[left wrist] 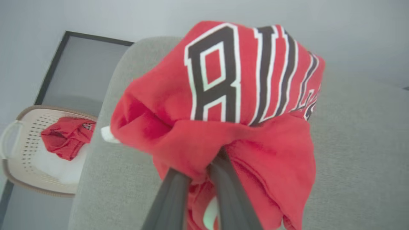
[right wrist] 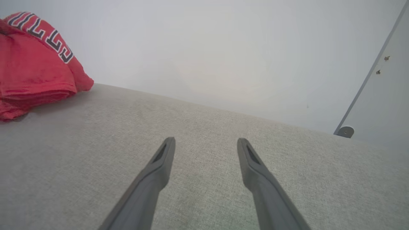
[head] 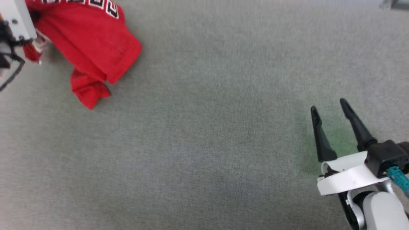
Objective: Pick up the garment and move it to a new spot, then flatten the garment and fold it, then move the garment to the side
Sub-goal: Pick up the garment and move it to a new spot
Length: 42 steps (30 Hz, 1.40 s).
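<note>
Left claw [left wrist: 201,171] clenched on a bunched fold of the shirt [left wrist: 243,134], which droops over the far left of the table [head: 223,134], right claw [head: 329,110] spread empty, well apart; we judge it best to lift the cloth clear before carrying it toward the middle.

The right tool [head: 328,104] has two long tapering black fingers [head: 322,140] on a curved white bracket [head: 348,177], with a black block [head: 385,156] and a teal connector [head: 397,179] beside it (rounded pale-grey forearm [head: 381,207] below). The left arm [head: 17,12] shows a white plate, dark screws [head: 14,21] and a thin black cable [head: 14,72].
</note>
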Available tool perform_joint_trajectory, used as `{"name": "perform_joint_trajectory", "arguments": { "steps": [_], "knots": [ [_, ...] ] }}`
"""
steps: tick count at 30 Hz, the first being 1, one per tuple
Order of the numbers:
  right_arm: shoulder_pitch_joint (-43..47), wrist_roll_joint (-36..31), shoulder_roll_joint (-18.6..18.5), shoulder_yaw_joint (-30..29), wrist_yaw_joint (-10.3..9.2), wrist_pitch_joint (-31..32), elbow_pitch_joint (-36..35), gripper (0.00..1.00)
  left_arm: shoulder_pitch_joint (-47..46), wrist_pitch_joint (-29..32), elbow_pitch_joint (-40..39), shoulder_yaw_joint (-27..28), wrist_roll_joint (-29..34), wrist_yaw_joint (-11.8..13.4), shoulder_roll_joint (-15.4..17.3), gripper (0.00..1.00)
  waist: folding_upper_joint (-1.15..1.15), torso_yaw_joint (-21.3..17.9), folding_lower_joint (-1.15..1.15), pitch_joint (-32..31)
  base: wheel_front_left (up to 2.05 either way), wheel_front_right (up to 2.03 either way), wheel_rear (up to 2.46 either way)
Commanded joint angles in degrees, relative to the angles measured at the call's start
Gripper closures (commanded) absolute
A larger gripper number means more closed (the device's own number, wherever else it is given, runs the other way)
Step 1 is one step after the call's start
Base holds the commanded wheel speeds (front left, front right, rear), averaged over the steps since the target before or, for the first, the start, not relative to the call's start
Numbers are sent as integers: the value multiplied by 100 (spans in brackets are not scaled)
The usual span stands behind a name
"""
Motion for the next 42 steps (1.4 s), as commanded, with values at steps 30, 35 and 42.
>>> {"name": "perform_joint_trajectory", "arguments": {
  "steps": [30,35,42],
  "knots": [
    [737,16,11,-1014,0,-283,919,0,-171,-842,-983,-1095,-114,-33,-1022,100,0,-568,0,-2236,0,0,0],
    [835,-40,-37,-1532,0,-244,881,0,184,-528,-1327,-1264,-204,37,-1215,100,0,-870,0,-2214,0,0,0],
    [937,-124,93,-2085,0,-205,708,0,880,126,-1981,-1626,-190,416,-1493,100,0,-1158,0,-2038,0,0,0]
  ]
}}
